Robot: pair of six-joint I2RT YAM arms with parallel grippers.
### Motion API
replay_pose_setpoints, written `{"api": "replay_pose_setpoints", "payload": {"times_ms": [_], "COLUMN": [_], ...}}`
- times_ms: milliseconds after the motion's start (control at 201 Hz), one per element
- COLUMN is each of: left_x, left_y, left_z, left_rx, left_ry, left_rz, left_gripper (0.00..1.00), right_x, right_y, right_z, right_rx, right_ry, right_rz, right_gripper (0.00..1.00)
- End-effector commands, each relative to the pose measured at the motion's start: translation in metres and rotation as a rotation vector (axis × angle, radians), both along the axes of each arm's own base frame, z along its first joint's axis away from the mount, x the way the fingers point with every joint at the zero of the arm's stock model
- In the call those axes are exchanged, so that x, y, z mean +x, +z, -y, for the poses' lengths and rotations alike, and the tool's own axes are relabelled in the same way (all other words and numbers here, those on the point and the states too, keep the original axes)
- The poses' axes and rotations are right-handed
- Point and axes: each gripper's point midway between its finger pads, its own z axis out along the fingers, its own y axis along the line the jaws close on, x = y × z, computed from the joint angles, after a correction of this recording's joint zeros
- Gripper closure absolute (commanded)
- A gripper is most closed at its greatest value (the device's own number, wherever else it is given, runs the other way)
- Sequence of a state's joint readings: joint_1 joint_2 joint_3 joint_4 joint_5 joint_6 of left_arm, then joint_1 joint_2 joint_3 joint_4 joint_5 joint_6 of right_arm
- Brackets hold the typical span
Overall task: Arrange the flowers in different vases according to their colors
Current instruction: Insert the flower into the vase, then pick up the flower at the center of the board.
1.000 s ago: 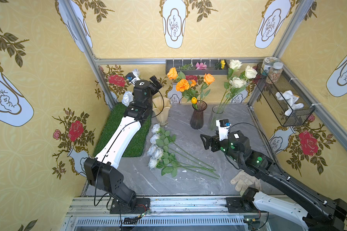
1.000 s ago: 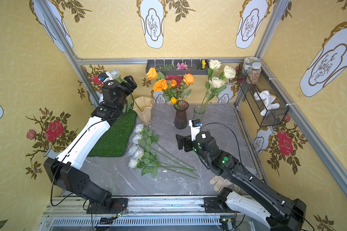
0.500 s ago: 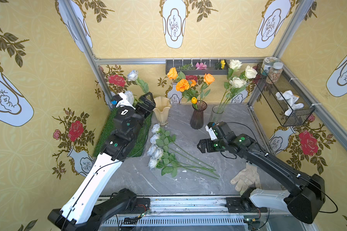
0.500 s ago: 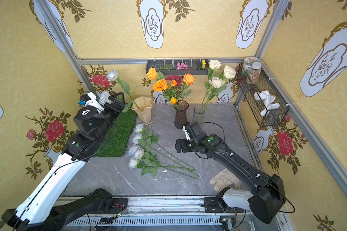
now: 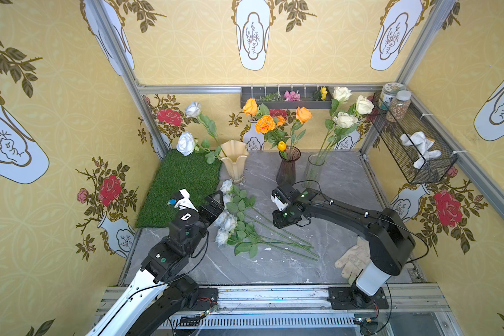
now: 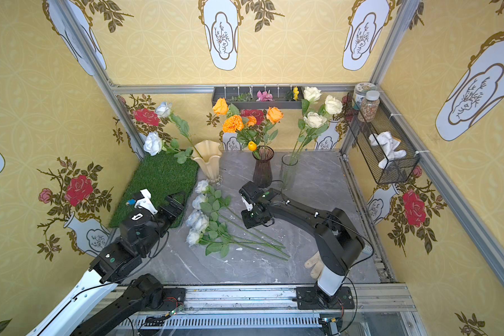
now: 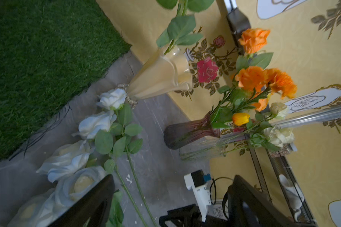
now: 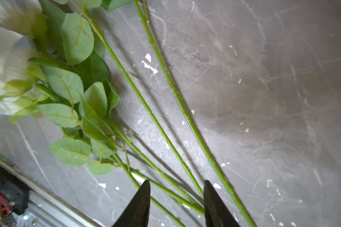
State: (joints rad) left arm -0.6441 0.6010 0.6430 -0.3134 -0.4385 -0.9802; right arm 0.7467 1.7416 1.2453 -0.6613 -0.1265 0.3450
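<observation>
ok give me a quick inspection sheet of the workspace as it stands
surface: grey marbled tabletop, white flecks; green turf mat at far left corner
job's things: cream vase holds two pale blue-white roses; purple vase holds orange blooms and a yellow tulip; clear vase holds cream roses; several loose pale roses lie mid-table
clutter: work glove near the front right edge
grippers: left gripper open beside the loose rose heads; right gripper half-open and closing, jaws astride their stems, nothing clamped
cables: black cable loops beside the clear vase
surroundings: wire basket with jars, wall shelf with sprigs, yellow wallpaper
</observation>
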Motion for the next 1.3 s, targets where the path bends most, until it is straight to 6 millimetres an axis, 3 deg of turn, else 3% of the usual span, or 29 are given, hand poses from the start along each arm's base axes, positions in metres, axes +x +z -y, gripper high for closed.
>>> {"api": "replay_pose_setpoints", "payload": {"times_ms": [0,149,269,588,752,877,986,1026,1161,1290], "left_x": [-0.001,-0.002,0.000,-0.008,-0.009,-0.008,-0.007,-0.006,-0.006,-0.005], "left_y": [-0.017,-0.054,-0.050,-0.058,-0.061,-0.062,-0.061,-0.062,-0.063,-0.063], "left_z": [0.024,0.059,0.074,0.050,0.041,0.044,0.048,0.048,0.047,0.047], "left_rx": [-0.054,-0.074,-0.058,-0.152,-0.174,-0.156,-0.141,-0.137,-0.138,-0.137], "left_ry": [-0.041,-0.113,-0.172,-0.098,-0.065,-0.073,-0.084,-0.085,-0.077,-0.077], "left_rz": [0.014,0.006,0.030,0.078,0.087,0.078,0.070,0.067,0.067,0.065], "left_gripper": [0.05,0.05,0.05,0.00,0.00,0.00,0.00,0.00,0.00,0.00], "right_x": [0.015,0.024,0.034,0.060,0.059,0.052,0.045,0.044,0.044,0.051], "right_y": [-0.009,-0.025,-0.034,-0.058,-0.070,-0.083,-0.088,-0.089,-0.082,-0.056], "right_z": [-0.010,-0.020,-0.027,-0.045,-0.046,-0.039,-0.032,-0.029,-0.020,-0.019], "right_rx": [-0.031,-0.077,-0.126,-0.190,-0.224,-0.262,-0.282,-0.297,-0.348,-0.388], "right_ry": [0.024,0.046,0.070,0.106,0.125,0.150,0.186,0.199,0.262,0.341], "right_rz": [0.055,0.041,0.045,0.040,0.024,-0.001,-0.010,-0.009,0.032,0.157], "right_gripper": [0.55,0.55,0.57,0.63,0.69,0.82,1.00,1.00,1.00,1.00]}}
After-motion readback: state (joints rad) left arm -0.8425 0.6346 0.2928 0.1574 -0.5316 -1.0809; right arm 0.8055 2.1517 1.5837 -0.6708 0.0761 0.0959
